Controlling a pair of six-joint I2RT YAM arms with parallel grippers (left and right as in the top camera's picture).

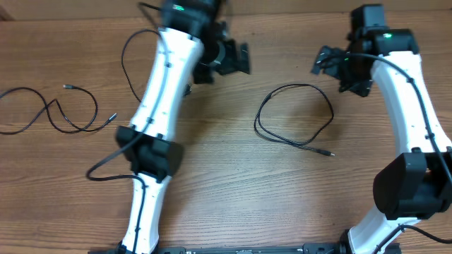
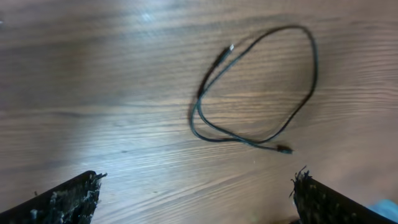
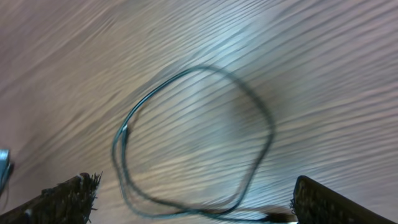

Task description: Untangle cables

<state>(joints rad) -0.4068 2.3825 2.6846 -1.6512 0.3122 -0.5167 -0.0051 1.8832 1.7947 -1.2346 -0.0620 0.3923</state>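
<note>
- Overhead: the looped cable (image 1: 304,85) lies flat on the wooden table (image 1: 226,183) as one open ring. Its free plug end trails out at the ring's lower right.
- Overhead: the left gripper (image 1: 244,58) hangs up and to the left of the looped cable, clear of it. Its jaws stand wide open.
- Overhead: the right gripper (image 1: 323,62) hangs just above the looped cable's upper right edge. Nothing shows in its grasp.
- Overhead: a second cable (image 1: 55,107) lies well to the left of the looped cable. It sits in loose curves beyond the left arm, with both small plug ends free.
- Left wrist: the left gripper (image 2: 198,183) has its fingers (image 2: 68,199) spread wide and empty. The looped cable (image 2: 315,71) rests on the wood ahead of them, not touching either finger.
- Right wrist: the picture is blurred. The right gripper (image 3: 196,186) shows its fingers (image 3: 68,199) far apart, holding nothing. The looped cable (image 3: 199,68) lies on the table between and beyond them, and its lower arc runs close to the fingertip line.
</note>
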